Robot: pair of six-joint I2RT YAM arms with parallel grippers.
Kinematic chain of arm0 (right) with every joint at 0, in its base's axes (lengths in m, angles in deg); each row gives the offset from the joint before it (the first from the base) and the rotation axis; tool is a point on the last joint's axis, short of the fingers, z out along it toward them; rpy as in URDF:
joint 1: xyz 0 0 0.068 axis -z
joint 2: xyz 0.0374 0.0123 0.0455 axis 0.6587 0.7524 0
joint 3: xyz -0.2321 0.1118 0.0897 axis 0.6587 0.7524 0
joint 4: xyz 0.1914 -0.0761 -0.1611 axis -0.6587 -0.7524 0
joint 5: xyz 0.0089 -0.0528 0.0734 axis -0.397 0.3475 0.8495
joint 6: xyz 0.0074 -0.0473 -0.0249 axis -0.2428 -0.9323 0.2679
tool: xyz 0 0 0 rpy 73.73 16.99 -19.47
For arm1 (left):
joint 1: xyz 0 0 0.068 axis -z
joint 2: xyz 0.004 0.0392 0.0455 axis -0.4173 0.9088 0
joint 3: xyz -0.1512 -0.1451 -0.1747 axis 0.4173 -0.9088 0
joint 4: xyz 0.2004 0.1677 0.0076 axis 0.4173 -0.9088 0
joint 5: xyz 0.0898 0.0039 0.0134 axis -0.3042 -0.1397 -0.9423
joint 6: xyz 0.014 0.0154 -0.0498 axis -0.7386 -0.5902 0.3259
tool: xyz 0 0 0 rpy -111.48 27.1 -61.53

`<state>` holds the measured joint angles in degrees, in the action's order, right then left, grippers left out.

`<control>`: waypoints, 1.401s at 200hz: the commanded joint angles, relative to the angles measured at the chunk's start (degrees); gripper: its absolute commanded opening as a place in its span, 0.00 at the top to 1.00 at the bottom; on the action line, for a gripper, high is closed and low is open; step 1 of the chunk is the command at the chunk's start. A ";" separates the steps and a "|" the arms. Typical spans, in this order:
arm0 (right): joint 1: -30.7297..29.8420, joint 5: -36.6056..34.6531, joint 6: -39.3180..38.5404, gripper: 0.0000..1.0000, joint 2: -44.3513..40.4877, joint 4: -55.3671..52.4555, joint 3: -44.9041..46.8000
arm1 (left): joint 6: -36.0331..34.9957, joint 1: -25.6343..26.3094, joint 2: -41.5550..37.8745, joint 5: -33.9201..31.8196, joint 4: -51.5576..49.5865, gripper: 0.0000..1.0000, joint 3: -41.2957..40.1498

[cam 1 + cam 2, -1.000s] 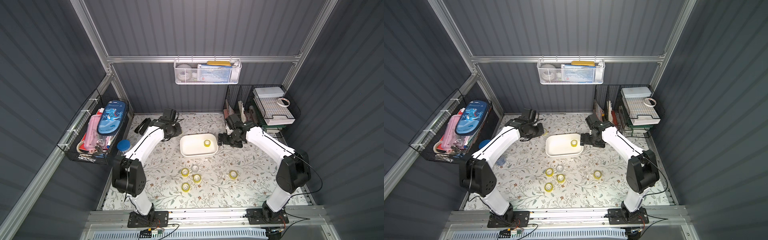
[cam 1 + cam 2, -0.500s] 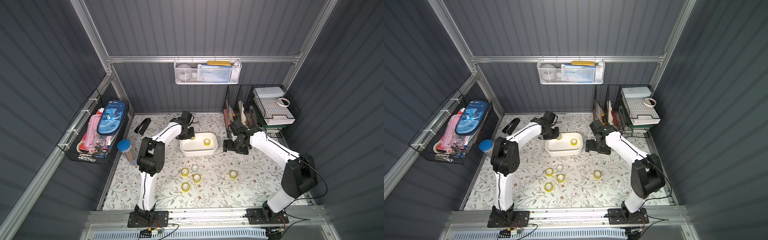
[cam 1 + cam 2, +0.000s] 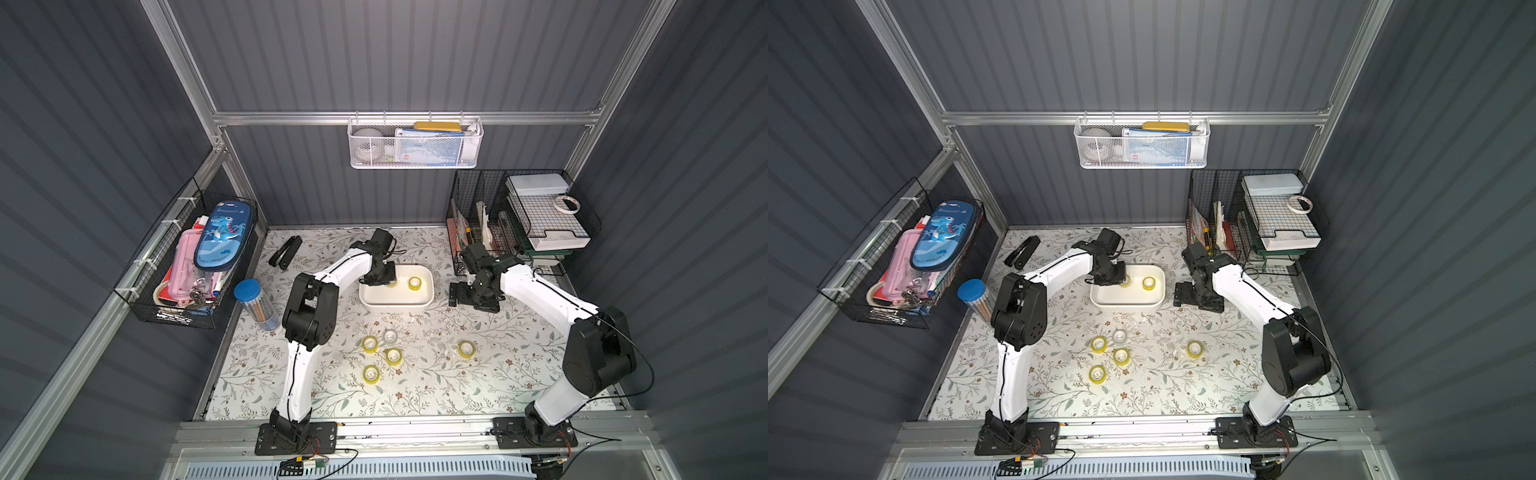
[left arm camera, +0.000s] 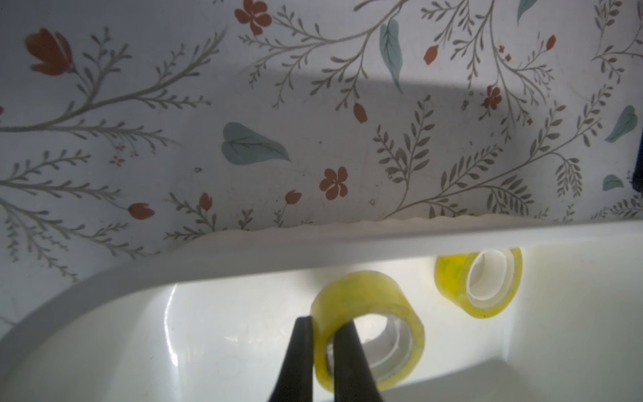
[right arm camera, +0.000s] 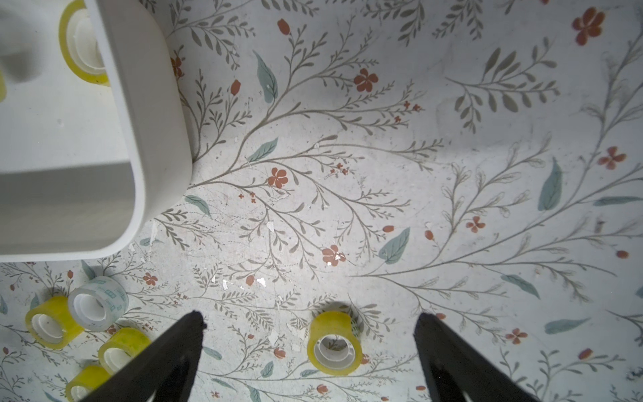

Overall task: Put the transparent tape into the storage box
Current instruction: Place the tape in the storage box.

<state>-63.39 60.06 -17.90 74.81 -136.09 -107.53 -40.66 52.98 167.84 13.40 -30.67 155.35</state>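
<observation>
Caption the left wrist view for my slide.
Left gripper pinching a yellow tape roll inside the storage box, another roll beside it.

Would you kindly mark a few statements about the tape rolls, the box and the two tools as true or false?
1. The left tool is shut on a yellow tape roll over the white box. True.
2. Another yellow roll lies loose in the box. True.
3. The right tool grips a roll. False: it is open and holds nothing, beside the box.
4. The greyish roll lies in the box. False: it lies on the table, outside the box.
</observation>
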 commanded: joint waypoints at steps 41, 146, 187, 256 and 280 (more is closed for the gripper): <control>0.60 -0.32 0.50 0.01 -0.25 -0.35 2.14 | 1.02 2.34 4.58 1.20 -0.17 1.00 4.51; 0.58 0.03 1.43 0.01 0.07 0.87 4.08 | 1.03 2.84 7.93 2.15 -0.02 0.95 7.93; 0.60 -0.05 1.73 0.01 0.00 1.11 4.74 | 0.68 3.01 8.41 2.41 -0.15 0.83 8.46; 0.59 0.54 1.68 0.01 -0.60 1.07 4.91 | 0.10 3.04 5.96 1.40 0.32 0.62 6.75; 0.67 0.55 1.64 0.01 -1.83 0.52 6.28 | -0.54 3.06 2.49 0.04 1.18 0.53 4.84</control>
<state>-62.98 60.52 -16.61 74.75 -134.49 -103.05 -40.18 55.82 174.77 14.66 -29.80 162.19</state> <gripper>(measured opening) 0.990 0.429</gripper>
